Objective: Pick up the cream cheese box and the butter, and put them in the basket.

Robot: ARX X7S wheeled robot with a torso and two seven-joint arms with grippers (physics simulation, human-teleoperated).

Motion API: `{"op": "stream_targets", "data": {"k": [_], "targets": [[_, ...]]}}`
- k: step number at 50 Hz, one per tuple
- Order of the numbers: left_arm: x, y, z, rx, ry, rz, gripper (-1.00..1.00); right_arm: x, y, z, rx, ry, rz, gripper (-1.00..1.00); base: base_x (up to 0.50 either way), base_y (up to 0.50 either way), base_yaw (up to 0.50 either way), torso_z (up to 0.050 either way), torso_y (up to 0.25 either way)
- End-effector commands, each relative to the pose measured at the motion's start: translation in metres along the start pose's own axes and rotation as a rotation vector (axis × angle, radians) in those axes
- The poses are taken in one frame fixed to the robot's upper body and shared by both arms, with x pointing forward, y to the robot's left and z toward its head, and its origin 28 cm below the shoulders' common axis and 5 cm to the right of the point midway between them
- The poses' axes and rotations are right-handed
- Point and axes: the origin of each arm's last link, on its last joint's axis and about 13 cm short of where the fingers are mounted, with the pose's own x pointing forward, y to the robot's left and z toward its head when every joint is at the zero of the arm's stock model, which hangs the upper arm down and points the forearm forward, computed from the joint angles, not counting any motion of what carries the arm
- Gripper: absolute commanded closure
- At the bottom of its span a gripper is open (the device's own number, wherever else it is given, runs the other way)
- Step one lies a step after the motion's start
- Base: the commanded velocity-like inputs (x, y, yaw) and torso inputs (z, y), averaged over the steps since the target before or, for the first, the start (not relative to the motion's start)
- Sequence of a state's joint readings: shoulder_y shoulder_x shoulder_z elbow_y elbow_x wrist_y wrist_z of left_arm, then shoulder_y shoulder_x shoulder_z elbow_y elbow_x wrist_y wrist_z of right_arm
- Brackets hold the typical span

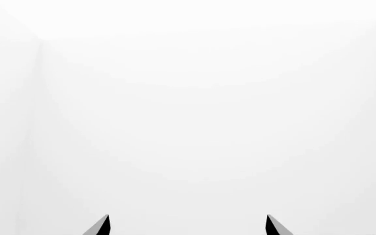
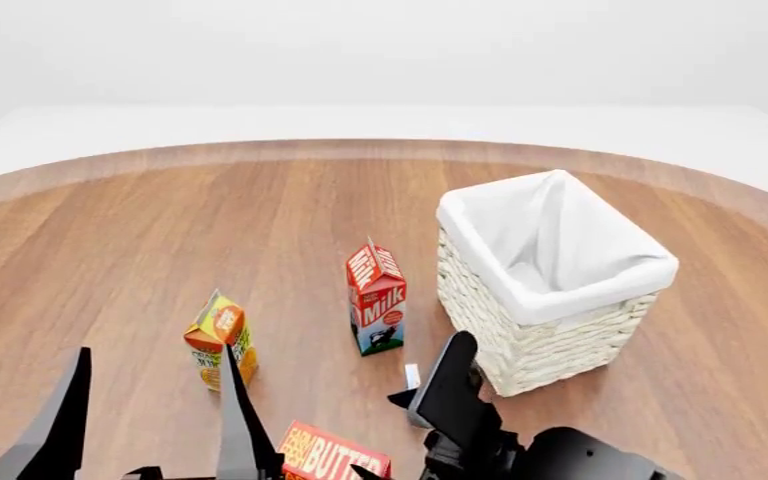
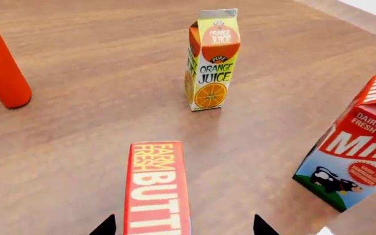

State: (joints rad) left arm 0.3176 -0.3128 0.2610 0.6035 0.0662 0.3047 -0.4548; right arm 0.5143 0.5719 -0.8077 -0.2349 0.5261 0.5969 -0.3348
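- On the table, the butter lies flat at the near edge, between the right gripper's spread fingertips
- Cream cheese box sits just beside the basket
- Left gripper spread, holding nothing

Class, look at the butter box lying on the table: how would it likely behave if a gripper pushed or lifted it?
The butter lies flat on its broad face, so it would probably slide, not tip or roll. Its straight edges suggest a stiff carton. The upright orange juice carton looks far tippier.
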Motion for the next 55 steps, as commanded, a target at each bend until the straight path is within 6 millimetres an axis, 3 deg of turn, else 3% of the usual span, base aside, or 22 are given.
{"op": "stream_targets", "data": {"k": [1,11,37,55], "targets": [[-0.001,0.000,0.000,0.000,0.002,0.000,-1.00,-0.002,0.003,0.003,-0.033,-0.006,0.047,-1.00,0.00,0.00,0.00,0.000,0.000],[0.002,0.000,0.000,0.002,0.003,-0.002,-1.00,-0.002,0.004,0.004,-0.045,-0.011,0.089,-1.00,0.00,0.00,0.00,0.000,0.000],[0.002,0.001,-0.001,-0.001,0.003,-0.002,-1.00,0.019,-0.010,0.001,-0.001,0.098,0.062,-1.00,0.00,0.00,0.00,0.000,0.000],[0.003,0.000,-0.003,-0.002,0.001,-0.002,-1.00,0.026,-0.005,-0.001,-0.029,0.120,0.106,-1.00,0.00,0.00,0.00,0.000,0.000]]}}
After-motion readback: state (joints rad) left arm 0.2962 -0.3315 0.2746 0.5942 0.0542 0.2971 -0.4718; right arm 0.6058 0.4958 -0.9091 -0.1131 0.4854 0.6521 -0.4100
